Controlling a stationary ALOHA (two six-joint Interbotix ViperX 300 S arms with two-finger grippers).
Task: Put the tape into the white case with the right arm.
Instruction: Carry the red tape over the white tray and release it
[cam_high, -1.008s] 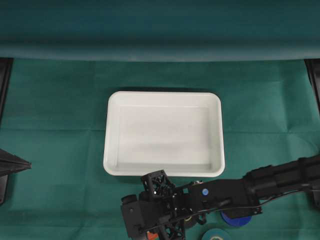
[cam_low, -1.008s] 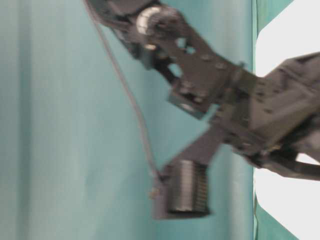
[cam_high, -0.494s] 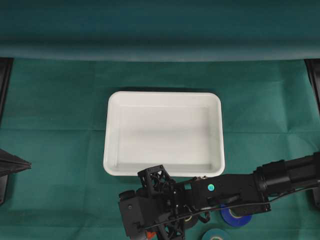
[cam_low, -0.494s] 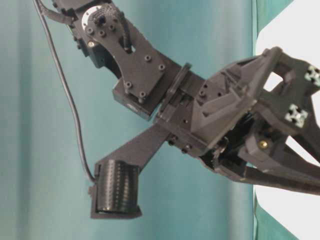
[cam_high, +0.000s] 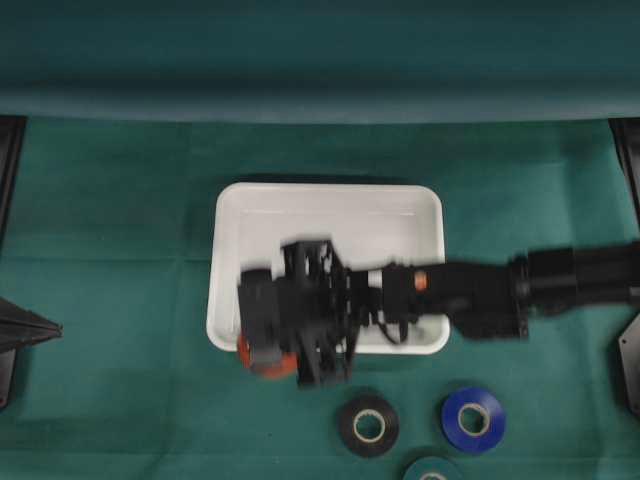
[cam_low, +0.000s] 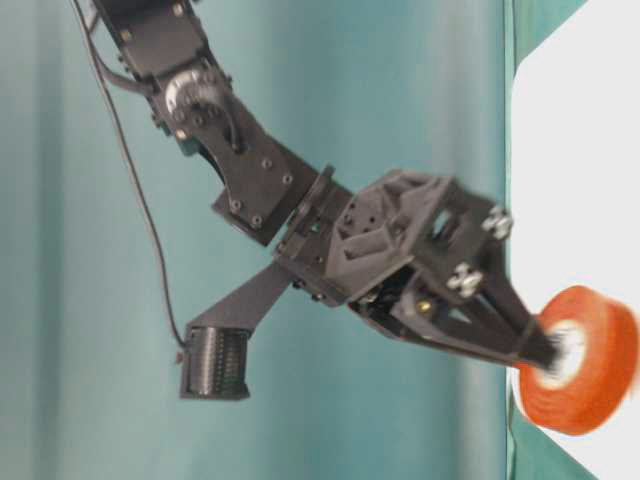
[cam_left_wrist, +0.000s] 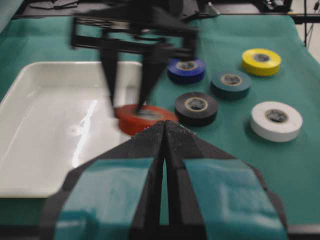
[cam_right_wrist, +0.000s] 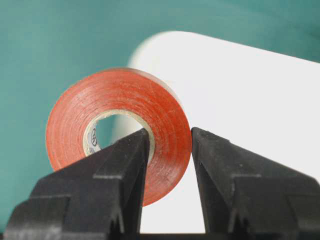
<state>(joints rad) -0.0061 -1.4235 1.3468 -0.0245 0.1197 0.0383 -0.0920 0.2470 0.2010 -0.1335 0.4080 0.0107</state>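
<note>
Right gripper (cam_right_wrist: 167, 150) is clamped on the red tape (cam_right_wrist: 120, 130), one finger through its hole, holding it over the case's (cam_high: 330, 205) front-left corner. Left gripper (cam_left_wrist: 165, 150) sits pressed together. Black roll (cam_high: 367, 425) and blue roll (cam_high: 473, 419) lie near the table's front edge.

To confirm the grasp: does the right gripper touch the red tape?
Touching. In the right wrist view, the right gripper pinches the red tape wall: one finger inside the hole, one outside.

Dark green cloth (cam_high: 120, 250) over the table, green backdrop (cam_high: 320, 60) behind
</note>
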